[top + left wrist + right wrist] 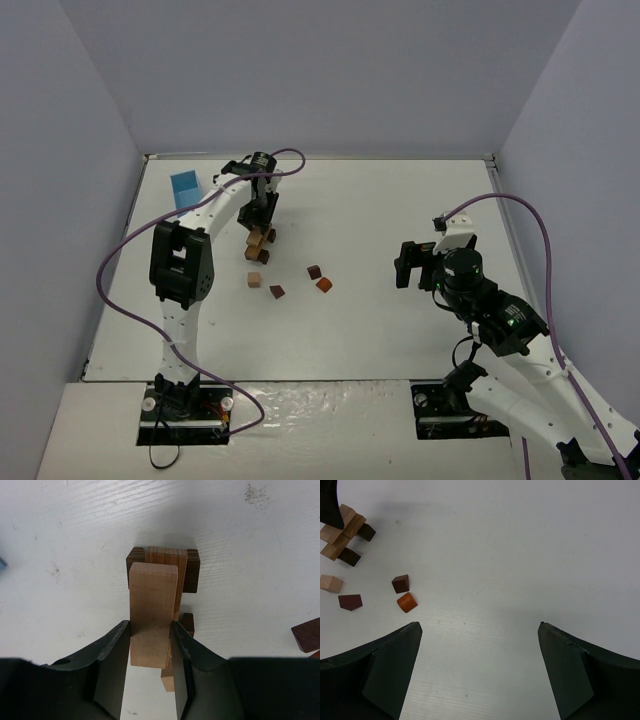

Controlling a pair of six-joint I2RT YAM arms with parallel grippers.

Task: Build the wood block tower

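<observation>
Placing step. Left gripper [150, 630] pinching light tan bar [152, 600] just over tower [260, 241], 10 o'clock on desk [400, 210]. Right gripper [480, 625] spread wide, idle, 3 o'clock. Next, by judgement: square bar on top, lower, release gently.

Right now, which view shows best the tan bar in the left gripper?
Left wrist view: the tan bar sits large, clamped in the left gripper. The top view shows it tiny under that gripper; the right wrist view, barely, at its corner.

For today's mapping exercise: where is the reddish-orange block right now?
In the top view the reddish-orange block lies loose on the table, right of the tower, beside a dark brown block.
</observation>
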